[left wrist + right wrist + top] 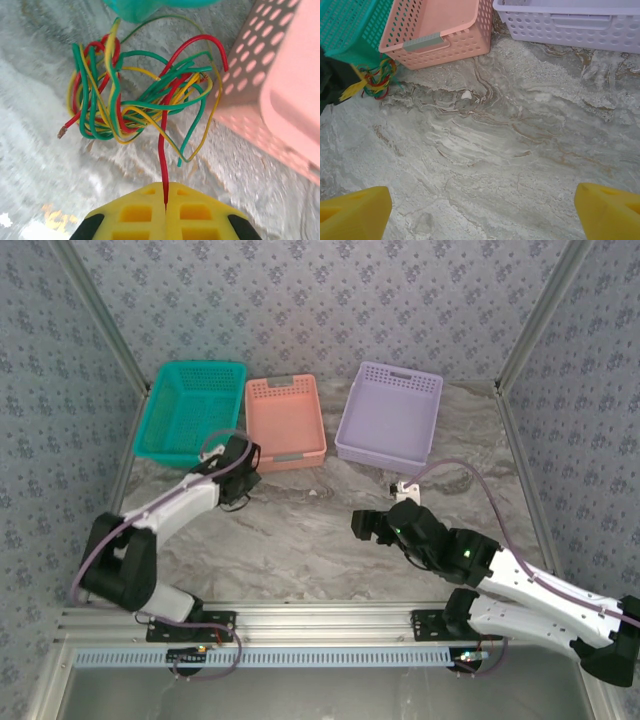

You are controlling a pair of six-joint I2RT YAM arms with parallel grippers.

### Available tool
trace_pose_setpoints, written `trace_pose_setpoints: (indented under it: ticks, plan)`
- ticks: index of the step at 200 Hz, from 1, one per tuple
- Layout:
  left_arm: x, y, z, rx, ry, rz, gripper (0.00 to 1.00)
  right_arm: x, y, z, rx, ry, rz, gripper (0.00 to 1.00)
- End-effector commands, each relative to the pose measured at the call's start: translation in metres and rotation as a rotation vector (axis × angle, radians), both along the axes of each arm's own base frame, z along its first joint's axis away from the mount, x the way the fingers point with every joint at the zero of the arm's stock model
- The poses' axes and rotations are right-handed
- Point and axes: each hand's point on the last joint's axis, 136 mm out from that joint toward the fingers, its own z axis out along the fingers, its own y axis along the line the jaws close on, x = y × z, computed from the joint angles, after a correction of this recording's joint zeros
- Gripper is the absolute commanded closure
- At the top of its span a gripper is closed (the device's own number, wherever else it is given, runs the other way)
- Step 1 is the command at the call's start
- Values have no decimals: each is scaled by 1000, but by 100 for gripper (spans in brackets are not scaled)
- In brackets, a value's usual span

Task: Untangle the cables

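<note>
The cables (135, 95) are a loose knot of red, green and yellow wires lying on the marble table, between the teal basket (140, 7) and the pink basket (280, 85). One red wire (162, 150) runs straight out of the knot into my left gripper (165, 192), whose yellow fingers are shut on it. From above, the left gripper (243, 480) sits at the near corners of those baskets. The right wrist view catches the knot (379, 79) far off at the left. My right gripper (482, 210) hangs open over bare table, nothing between its fingers (355, 215).
Three baskets stand in a row at the back: teal (200, 365), pink (285, 420) and purple (390, 415). The right gripper (362, 525) hovers mid-table, right of centre. A small white chip (466, 94) lies near the pink basket.
</note>
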Motion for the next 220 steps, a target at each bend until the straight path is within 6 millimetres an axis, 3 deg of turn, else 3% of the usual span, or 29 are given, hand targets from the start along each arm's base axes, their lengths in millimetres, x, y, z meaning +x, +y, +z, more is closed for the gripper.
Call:
trace_pose_setpoints:
  ticks: [1, 41, 72, 107, 143, 177, 220]
  plan:
    - [-29, -2, 15, -40, -35, 6, 100, 0, -4, 2, 2, 7, -16, 4]
    - [-73, -47, 38, -123, -76, -245, 100, 2, -6, 2, -11, 27, -29, 4]
    - [-91, -115, 64, -233, -137, -541, 100, 5, -5, -7, -4, 76, -40, 5]
    - [-99, -173, 83, -351, -198, -684, 100, 10, -1, -28, 56, 148, -46, 6]
    - [-112, -209, 65, -351, -149, -802, 100, 20, 0, -54, 142, 219, -40, 13]
    - [-119, -215, 33, -367, -121, -831, 100, 23, 14, -79, 152, 291, 11, 15]
    - [-135, -214, 5, -348, -62, -854, 100, 28, 44, -118, 121, 402, 44, 8]
